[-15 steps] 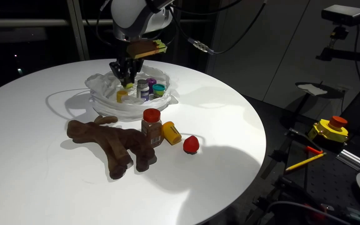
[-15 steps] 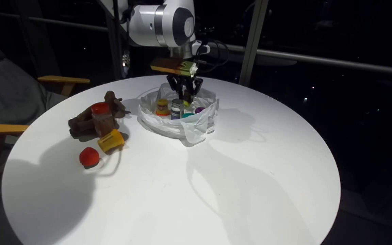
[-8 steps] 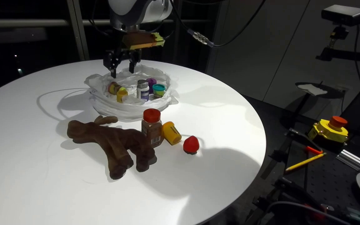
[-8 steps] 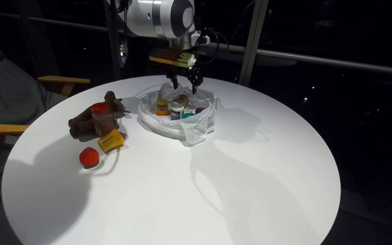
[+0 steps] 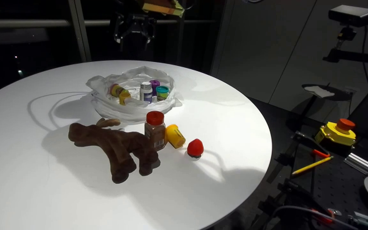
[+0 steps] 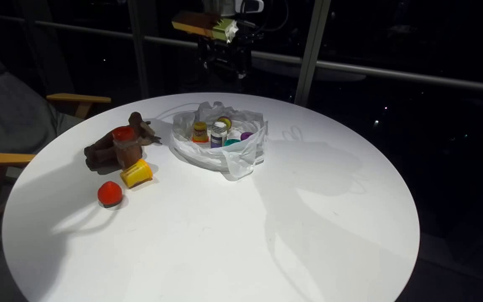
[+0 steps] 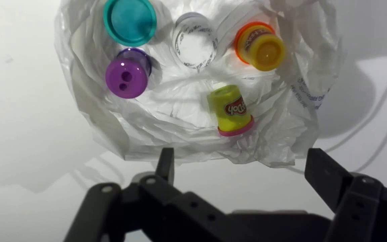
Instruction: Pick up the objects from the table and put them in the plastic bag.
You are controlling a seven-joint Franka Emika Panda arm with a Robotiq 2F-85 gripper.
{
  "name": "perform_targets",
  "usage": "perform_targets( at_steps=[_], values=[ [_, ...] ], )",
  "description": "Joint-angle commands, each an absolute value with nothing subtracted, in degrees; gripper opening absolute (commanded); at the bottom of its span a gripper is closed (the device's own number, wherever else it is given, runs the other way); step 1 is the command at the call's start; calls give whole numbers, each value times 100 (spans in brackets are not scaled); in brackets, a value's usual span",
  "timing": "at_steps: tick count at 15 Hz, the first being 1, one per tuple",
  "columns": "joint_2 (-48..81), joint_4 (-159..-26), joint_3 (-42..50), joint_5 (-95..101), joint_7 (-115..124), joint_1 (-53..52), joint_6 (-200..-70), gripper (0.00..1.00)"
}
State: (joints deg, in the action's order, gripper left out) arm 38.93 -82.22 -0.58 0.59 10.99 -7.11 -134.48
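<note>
My gripper is open with nothing between its fingers, hanging well above the white plastic bag. Inside the bag, a yellow tub with a pink lid lies on its side. Around it are an orange-lidded yellow tub, a white bottle, a teal-lidded tub and a purple container. Outside the bag, on the table, are a brown plush toy, a red-lidded jar, a tipped yellow tub and a red strawberry-shaped object.
The jar stands against the plush toy, and the tipped tub leans close by it. A wooden-armed chair is beyond the table edge. A black bench with a yellow-and-red button box stands beside the table.
The gripper has let go of the yellow tub with the pink lid, which now lies in the bag. Its jaws have spread, and the arm has risen well above the bag.
</note>
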Motion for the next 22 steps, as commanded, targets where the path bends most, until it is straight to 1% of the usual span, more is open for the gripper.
perform_targets(
  at_steps=[1,7,11,13,15,18,22],
  values=[
    [2819,-9627,-150,-100,1286,-770,-13589,100],
    [1698,-11420,-499,-252,1342,-912,-13754,100],
    [1108,-12677,-610,-127,2144,-1272,-14231,100],
    [1014,-13079,-701,-137,2496,-1428,-14526,100],
    [963,-13375,-726,29,2908,-1603,-15031,100],
    [1022,-13556,-532,720,3716,-1912,-15752,100],
    [1264,-13409,-175,1911,4789,-2202,-15848,100]
  ],
)
